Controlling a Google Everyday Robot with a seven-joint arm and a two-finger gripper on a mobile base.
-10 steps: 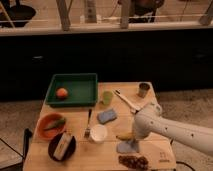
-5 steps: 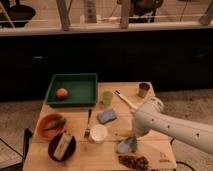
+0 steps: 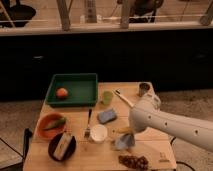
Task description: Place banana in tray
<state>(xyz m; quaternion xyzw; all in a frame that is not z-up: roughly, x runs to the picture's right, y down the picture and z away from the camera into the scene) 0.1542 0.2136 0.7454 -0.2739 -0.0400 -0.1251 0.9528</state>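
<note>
The banana [image 3: 123, 131] is a small yellow shape lying on the wooden table just right of the white cup [image 3: 98, 133], partly hidden under my arm. My gripper [image 3: 133, 126], at the end of the white arm reaching in from the right, sits low over the banana. The dark-green tray [image 3: 80, 89] stands at the table's back left, well away from the gripper, with a round orange fruit [image 3: 62, 93] inside it.
A green cup [image 3: 107, 97], blue sponge [image 3: 107, 116] and fork [image 3: 88, 125] lie between banana and tray. An orange bowl [image 3: 48, 131] with a green vegetable and a black plate [image 3: 62, 146] sit front left. A metal cup [image 3: 144, 89] stands back right and a grey-blue object [image 3: 125, 141] lies near the front edge.
The arm's end has shifted slightly over the banana and risen. The banana stays in about the same spot on the table.
</note>
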